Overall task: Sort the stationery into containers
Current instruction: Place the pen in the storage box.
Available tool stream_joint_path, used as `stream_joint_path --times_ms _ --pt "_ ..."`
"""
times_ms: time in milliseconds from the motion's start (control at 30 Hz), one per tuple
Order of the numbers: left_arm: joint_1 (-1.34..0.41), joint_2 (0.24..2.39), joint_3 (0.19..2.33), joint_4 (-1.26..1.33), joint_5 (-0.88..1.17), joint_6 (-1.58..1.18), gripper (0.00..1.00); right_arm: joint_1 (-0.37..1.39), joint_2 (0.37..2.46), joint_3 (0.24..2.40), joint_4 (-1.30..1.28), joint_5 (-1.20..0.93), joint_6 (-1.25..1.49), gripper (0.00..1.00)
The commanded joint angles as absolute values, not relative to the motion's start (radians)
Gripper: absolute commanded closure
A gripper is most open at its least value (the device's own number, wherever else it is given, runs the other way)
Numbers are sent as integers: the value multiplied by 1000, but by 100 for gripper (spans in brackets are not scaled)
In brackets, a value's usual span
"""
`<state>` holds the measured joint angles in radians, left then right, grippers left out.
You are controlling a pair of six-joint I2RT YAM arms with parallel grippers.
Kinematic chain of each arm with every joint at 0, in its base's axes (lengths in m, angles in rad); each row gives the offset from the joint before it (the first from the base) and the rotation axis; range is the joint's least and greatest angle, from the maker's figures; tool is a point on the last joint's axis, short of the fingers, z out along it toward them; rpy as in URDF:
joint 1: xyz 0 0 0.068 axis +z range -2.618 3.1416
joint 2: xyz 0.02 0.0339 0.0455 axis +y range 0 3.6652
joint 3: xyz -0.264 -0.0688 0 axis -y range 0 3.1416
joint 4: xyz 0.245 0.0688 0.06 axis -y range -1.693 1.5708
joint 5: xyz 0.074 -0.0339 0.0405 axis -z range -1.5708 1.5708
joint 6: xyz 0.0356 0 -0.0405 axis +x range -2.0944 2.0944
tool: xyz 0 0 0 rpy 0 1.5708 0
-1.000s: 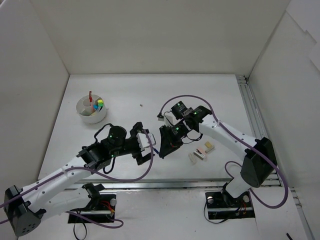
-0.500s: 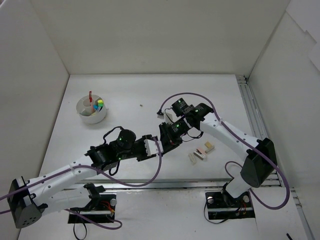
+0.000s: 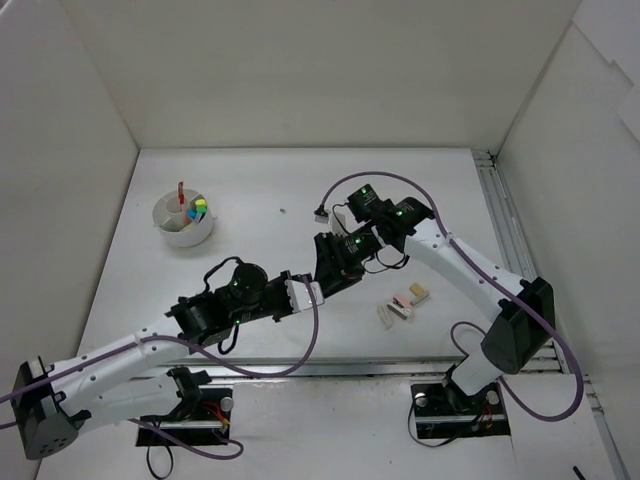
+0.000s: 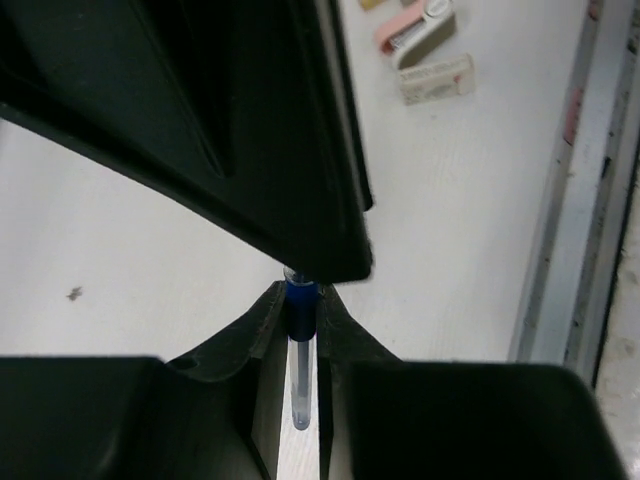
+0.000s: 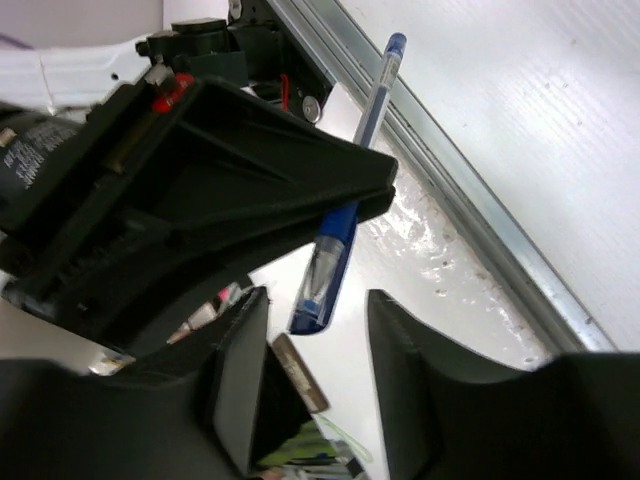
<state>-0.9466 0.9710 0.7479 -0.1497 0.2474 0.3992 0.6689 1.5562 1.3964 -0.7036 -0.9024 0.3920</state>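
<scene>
White bench [image 3: 250, 190], white panel walls [image 3: 300, 70] on three sides, and near the middle a thin blue pen [image 4: 299, 340] caught where the two arms meet. The left end effector [image 4: 300, 300] is pressed together on the pen's dark blue barrel, pinching it from either side. The right end effector [image 5: 315, 300] stands spread, with the pen's blue grip section in the gap between its fingers [image 5: 235, 380] and neither one visibly touching it. From the right wrist, the pen's long axis slants from lower left to upper right, its blue end toward a metal rail [image 5: 480, 210]. From the left wrist, it runs straight down the gap, clear end nearest the camera. Overhead it is hidden between the two end effectors (only their black bodies show). Just right of them lie a white eraser, a small pink stapler and a tan eraser, close together. Well apart, at the far left, sits the round white tub [image 3: 186, 238], a red stick [image 3: 181, 192] standing upright in it among coloured ends
</scene>
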Motion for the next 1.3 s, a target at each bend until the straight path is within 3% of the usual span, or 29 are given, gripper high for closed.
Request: stream_joint_path --times_ms 0,33,167,433,600,767,967,1267 --pt "-936 904 732 21 152 376 100 663 1557 1459 -721 -936 359 56" --pt "-936 894 726 25 115 373 100 660 1560 1466 -721 -931 353 3" --pt "-858 850 707 28 69 313 100 632 1548 1502 -721 -850 342 2" --pt "-600 831 706 142 -92 284 100 552 1447 1474 -707 -370 327 2" --pt "-326 867 796 202 -19 226 100 543 1379 1382 -583 -338 321 2" --pt "-40 1046 914 221 129 170 100 522 1367 1341 -545 -324 314 2" --pt "118 1294 1090 314 188 106 100 483 1393 1342 -545 -362 273 2" --pt "159 1580 1290 376 265 60 100 449 1425 1359 -545 -373 270 2"
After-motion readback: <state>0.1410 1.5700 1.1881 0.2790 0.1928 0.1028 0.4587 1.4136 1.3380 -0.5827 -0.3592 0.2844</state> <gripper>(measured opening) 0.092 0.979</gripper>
